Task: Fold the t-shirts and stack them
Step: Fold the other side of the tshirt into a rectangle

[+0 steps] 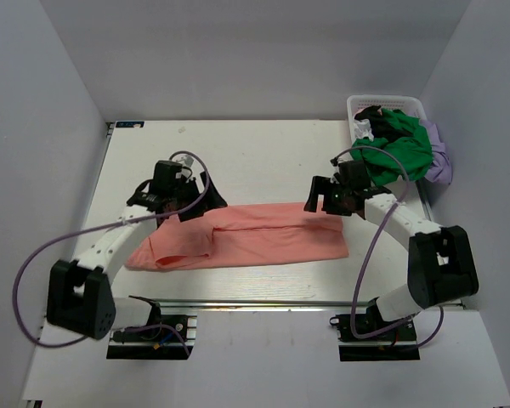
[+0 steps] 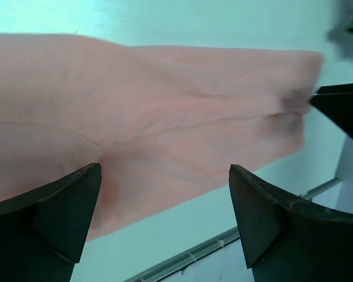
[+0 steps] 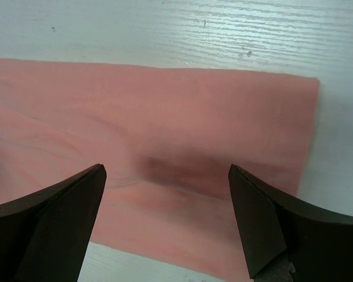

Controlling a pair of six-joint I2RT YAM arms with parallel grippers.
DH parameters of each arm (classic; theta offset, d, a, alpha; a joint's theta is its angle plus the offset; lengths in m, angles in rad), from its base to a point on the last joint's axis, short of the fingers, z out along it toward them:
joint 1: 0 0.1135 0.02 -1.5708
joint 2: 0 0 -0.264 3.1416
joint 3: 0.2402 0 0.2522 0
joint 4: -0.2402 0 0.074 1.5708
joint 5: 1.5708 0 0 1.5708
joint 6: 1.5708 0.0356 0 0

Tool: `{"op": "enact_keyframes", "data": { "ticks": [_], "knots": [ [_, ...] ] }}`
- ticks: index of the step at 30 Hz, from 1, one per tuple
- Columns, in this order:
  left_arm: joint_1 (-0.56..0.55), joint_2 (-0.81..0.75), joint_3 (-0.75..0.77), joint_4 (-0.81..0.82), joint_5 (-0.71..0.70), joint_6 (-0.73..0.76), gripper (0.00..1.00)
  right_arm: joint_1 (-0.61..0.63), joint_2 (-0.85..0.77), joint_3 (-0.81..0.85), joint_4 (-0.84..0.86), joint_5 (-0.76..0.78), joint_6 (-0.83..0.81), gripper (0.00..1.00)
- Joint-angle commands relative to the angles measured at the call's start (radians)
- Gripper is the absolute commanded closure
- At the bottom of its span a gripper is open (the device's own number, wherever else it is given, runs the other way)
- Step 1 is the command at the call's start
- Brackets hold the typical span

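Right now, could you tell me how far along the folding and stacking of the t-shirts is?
Done: the salmon-pink cloth t-shirt lies on the white table, folded into a long band. In hand: the left gripper and right gripper hover open over its ends. Remaining: further folds, plus the bright green shirt, lilac shirt and dark garment heaped at the white lattice basket.

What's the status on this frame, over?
Left hand open, right hand open, both over the salmon-pink t-shirt. Shirt lies flat in a long strip. Green t-shirt heaped on the basket, far right. Nothing in the way.
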Motion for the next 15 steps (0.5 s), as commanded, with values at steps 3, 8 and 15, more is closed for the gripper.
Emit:
{"op": "enact_keyframes", "data": {
  "ticks": [3, 8, 15],
  "knots": [
    [0.029, 0.196, -0.001, -0.022, -0.025, -0.042, 0.01, 0.007, 0.106, 0.061, 0.067, -0.066, 0.004, 0.10],
    [0.069, 0.167, -0.093, -0.001, -0.172, -0.139, 0.01, 0.012, 0.199, 0.087, 0.044, -0.086, -0.013, 0.10],
    [0.135, 0.203, -0.058, -0.093, -0.298, -0.169, 0.01, 0.015, 0.281, 0.094, -0.023, -0.100, -0.041, 0.10]
  ]
}}
